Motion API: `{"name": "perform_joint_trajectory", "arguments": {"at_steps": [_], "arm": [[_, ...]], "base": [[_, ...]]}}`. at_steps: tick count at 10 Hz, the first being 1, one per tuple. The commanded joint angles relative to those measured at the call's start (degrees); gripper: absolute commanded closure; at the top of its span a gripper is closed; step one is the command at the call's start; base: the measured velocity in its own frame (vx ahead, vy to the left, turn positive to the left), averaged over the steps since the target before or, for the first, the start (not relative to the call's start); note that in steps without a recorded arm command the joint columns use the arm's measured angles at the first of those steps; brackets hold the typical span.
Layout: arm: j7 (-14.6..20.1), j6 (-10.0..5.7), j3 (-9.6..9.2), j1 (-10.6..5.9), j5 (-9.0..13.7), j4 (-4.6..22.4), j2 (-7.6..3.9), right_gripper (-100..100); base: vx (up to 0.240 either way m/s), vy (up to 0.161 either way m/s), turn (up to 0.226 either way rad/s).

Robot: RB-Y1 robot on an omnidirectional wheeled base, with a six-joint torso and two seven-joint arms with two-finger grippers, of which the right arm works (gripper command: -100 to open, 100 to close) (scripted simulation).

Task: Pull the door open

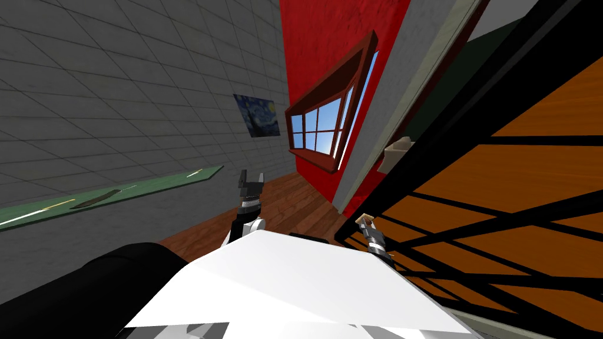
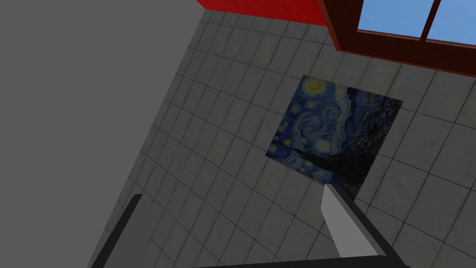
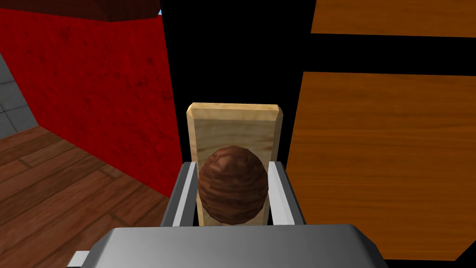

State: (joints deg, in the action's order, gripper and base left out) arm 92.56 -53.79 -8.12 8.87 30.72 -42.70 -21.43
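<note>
The door point(image 1: 518, 194) has orange panels between black bars and fills the right of the head view. Its round brown knob point(image 3: 232, 184) sits on a pale wooden plate point(image 3: 234, 125) by the door's black edge. My right gripper point(image 1: 366, 222) point(image 3: 232, 186) is shut on the knob, one finger pressing each side. A dark green gap point(image 1: 439, 97) shows between the door's edge and the grey frame point(image 1: 383, 123). A pale handle point(image 1: 397, 150) sticks out there. My left gripper point(image 1: 251, 178) point(image 2: 232, 228) is raised to the left of the door, open and holding nothing.
A red wall point(image 1: 330, 41) with a dark red window point(image 1: 321, 129) stands beside the door frame. A grey tiled wall point(image 1: 118, 88) with a blue painting point(image 1: 258, 115) runs along the left. Wooden floor point(image 1: 282, 203) lies ahead.
</note>
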Motion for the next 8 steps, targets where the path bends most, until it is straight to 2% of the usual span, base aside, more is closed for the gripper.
{"name": "perform_joint_trajectory", "arguments": {"at_steps": [1, 6, 7, 8], "arm": [[0.95, -0.59, -1.17, 0.61, -0.7, -0.33, -0.58, 100], [3.86, -2.45, -4.8, 2.38, -2.92, -1.92, -2.74, 100], [3.4, -1.89, -4.4, 2.36, -2.66, -2.17, -2.53, 100], [4.2, -2.73, -5.62, 3.09, -3.41, -2.39, -3.05, 100]], "base": [[-0.213, -0.022, 0.049], [-0.226, -0.013, 0.051], [-0.106, -0.001, 0.017], [-0.167, -0.03, 0.072]]}}
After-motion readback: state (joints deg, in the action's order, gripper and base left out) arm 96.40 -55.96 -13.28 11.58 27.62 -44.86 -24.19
